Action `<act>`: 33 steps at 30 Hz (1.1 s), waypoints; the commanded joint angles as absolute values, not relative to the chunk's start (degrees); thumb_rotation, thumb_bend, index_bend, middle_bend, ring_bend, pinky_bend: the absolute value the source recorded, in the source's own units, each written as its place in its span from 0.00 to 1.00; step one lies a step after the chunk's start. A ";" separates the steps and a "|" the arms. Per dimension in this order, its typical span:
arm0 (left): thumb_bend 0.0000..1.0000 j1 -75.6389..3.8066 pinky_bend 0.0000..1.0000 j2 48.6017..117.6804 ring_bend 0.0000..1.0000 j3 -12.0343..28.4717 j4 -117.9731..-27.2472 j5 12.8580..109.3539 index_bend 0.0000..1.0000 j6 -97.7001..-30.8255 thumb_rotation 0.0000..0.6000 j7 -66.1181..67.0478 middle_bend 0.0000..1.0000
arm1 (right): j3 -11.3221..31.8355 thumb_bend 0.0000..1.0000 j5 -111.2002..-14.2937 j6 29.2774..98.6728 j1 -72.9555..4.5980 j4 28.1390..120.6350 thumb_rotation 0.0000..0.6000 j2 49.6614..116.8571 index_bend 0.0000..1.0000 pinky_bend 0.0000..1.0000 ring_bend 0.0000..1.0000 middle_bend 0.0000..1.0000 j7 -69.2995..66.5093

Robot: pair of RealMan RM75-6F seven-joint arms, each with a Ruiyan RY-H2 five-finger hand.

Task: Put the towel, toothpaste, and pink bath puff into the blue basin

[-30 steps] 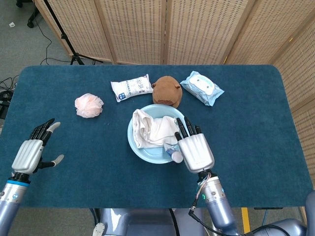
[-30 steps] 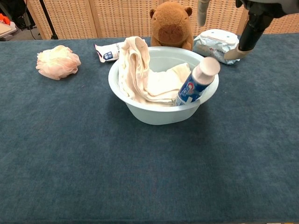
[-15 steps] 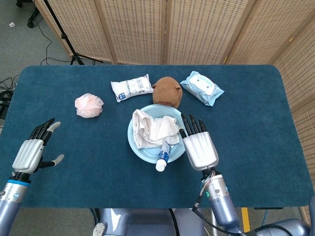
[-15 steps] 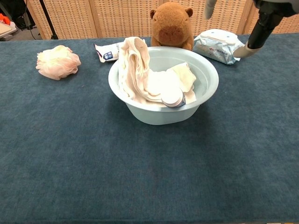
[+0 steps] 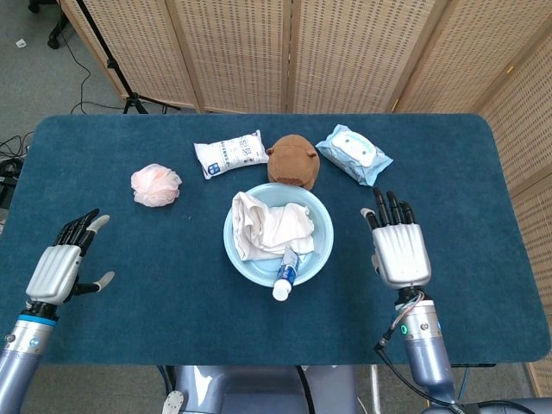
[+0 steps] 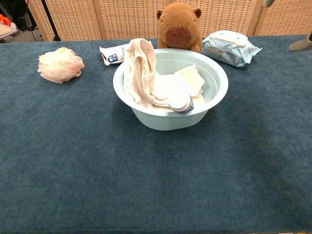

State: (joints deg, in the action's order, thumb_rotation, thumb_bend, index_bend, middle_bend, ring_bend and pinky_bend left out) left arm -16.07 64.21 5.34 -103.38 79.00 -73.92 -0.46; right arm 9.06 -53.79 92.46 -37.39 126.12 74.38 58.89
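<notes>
Your big blue tabletop [image 5: 483,172] holds everything, and behind it stand some woven screens [image 5: 345,52].

The blue basin [image 5: 321,235] sits in the middle of the tabletop. The towel [image 5: 263,226] is inside it, bunched up, and part of it stands up inside the left rim. The toothpaste [image 5: 286,274] is in the basin too. It leans on the front rim with its white cap end sticking out over the edge.

Your right hand [image 5: 398,250] is to the right of the basin, well apart from it. Its fingers are straight and spread, and it holds nothing. In the chest view you only see a tiny bit of it at the right edge.

Your left hand [image 5: 60,266] is near the left front corner of the tabletop. Its fingers are apart and it holds nothing.

A brown plush toy [image 5: 291,160] sits just behind the basin. A pack of wipes [image 5: 353,153] lies to the right of the toy. A white packet [image 5: 231,153] lies to the left of the toy.

The pink bath puff [image 5: 156,185] is on the tabletop, left of the basin and not in it. It lies between your left hand and the white packet.
</notes>
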 commanded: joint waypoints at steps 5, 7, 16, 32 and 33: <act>0.25 -16.08 0.07 65.79 0.00 5.38 -103.13 78.80 0.02 -74.76 1.00 2.47 0.00 | 1.96 0.18 -65.87 92.58 -27.87 119.47 1.00 70.09 0.24 0.13 0.00 0.02 40.98; 0.25 -16.11 0.07 66.28 0.00 5.24 -103.12 78.73 0.02 -74.87 1.00 3.91 0.00 | 0.07 0.16 -68.51 92.96 -25.02 117.18 1.00 69.80 0.24 0.12 0.00 0.02 35.07; 0.24 -16.46 0.07 69.02 0.00 4.60 -102.76 78.51 0.02 -75.20 1.00 10.78 0.00 | -2.82 0.14 -73.83 91.59 -18.38 105.33 1.00 69.74 0.24 0.06 0.00 0.00 18.84; 0.24 -17.54 0.07 70.79 0.00 6.53 -102.19 75.20 0.00 -75.44 1.00 17.70 0.00 | -1.13 0.10 -74.72 87.37 -13.46 98.26 1.00 68.04 0.00 0.00 0.00 0.00 10.30; 0.24 -17.78 0.07 70.34 0.00 6.89 -102.32 75.02 0.00 -75.32 1.00 17.83 0.00 | -0.96 0.10 -74.81 87.17 -13.35 98.35 1.00 67.92 0.00 0.00 0.00 0.00 10.12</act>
